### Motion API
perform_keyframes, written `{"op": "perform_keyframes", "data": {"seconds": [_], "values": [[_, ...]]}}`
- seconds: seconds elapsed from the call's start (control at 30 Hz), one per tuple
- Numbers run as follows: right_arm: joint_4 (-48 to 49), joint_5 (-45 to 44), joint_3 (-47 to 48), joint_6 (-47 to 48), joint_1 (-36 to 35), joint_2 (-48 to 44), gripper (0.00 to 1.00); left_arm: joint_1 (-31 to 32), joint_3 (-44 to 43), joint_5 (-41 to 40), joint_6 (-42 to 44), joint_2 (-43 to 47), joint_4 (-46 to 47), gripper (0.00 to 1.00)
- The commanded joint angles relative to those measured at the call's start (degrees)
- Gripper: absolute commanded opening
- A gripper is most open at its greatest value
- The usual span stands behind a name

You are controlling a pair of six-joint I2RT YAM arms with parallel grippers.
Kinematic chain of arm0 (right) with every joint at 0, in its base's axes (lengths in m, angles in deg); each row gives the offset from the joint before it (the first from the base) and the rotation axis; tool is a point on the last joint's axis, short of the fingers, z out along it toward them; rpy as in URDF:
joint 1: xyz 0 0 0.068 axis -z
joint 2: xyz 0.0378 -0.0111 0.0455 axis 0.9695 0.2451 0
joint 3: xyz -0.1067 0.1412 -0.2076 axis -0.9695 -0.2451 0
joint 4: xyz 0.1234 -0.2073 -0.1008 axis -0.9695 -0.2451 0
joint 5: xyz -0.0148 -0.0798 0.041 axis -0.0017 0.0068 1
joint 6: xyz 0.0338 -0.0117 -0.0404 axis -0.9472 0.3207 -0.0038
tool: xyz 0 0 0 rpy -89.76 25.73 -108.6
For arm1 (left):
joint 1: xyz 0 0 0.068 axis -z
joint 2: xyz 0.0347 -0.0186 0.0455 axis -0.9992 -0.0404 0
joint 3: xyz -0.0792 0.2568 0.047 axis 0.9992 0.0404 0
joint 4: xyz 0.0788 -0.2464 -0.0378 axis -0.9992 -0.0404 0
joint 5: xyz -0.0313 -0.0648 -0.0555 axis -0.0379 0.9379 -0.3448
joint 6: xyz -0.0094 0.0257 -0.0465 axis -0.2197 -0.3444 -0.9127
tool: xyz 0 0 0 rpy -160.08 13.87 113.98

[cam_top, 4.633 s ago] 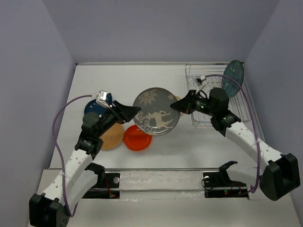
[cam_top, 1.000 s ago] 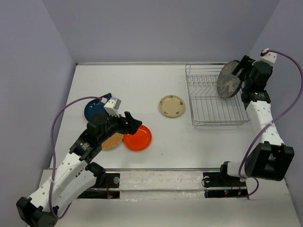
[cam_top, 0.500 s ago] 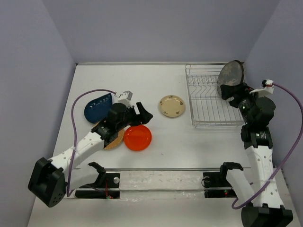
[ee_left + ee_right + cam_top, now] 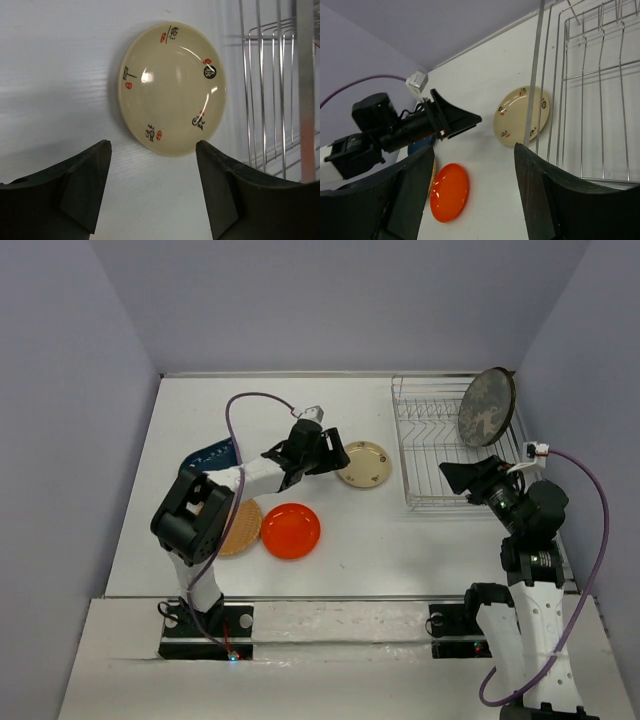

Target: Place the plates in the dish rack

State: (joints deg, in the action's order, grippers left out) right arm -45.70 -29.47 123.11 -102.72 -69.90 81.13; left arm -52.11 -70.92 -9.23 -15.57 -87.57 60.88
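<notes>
Since four plates lie flat on the desk (image 4: 200,410) and only the far right end of the dish rack (image 4: 440,455) is filled, you are early in the loading. The grey deer plate (image 4: 485,410) stands on edge at that end. A dark rim shows behind it, possibly a second plate, though the top view is too small to be sure. The orange-red plate (image 4: 291,531), the tan waffle plate (image 4: 245,530) just beside it and the dark blue leaf plate (image 4: 205,462) lie grouped on the left, well apart from the rack. The small cream plate (image 4: 364,464) lies flat just beside the rack's left wall, and it is the one in hand. Your left jaws are spread wide and empty, low over the desk, short of the plate's near rim. The plate is much wider than that gap, so pinch the rim rather than span it: come in shallow, one finger under the lip. A glossy plate will likely skate toward the wires if nudged. Your right jaws also gape empty near the rack's front right corner, so park them there.
</notes>
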Motion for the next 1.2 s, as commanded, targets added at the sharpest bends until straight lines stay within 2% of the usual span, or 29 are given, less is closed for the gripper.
{"op": "perform_keyframes", "data": {"seconds": [0.0,0.43,0.57,0.67,0.7,0.77,0.93,1.17], "values": [[-0.6,5.2,-1.2,0.3,-0.4,-2.2,0.69,0.2,-8.7,-3.1,4.5,-7.3,-3.2,0.76],[-0.4,7.3,-4.0,0.8,-0.4,-2.4,0.68,0.1,-19.5,-2.6,7.3,-22.2,-6.3,0.62],[-0.6,7.3,-4.9,0.7,-0.4,-2.7,0.68,0.1,-20.9,-2.5,7.0,-24.4,-6.0,0.48],[-1.2,7.3,-4.9,1.3,-0.4,-2.7,0.68,0.2,-21.1,-3.1,7.0,-25.0,-5.6,0.28],[-1.5,7.4,-4.8,1.3,-0.4,-2.8,0.68,0.1,-21.0,-3.3,7.0,-24.9,-5.5,0.16],[-1.6,7.5,-4.7,1.3,-0.4,-2.8,0.68,0.1,-20.4,-3.7,6.9,-23.9,-5.2,0.06],[-1.5,7.7,-5.1,1.1,-0.4,-3.2,0.68,-0.4,-16.4,-5.9,7.2,-20.4,-3.2,0.05],[-0.5,8.7,-6.0,0.4,-0.4,-3.2,0.68,-0.9,-9.1,-6.0,6.2,-10.7,1.2,0.05]]}}
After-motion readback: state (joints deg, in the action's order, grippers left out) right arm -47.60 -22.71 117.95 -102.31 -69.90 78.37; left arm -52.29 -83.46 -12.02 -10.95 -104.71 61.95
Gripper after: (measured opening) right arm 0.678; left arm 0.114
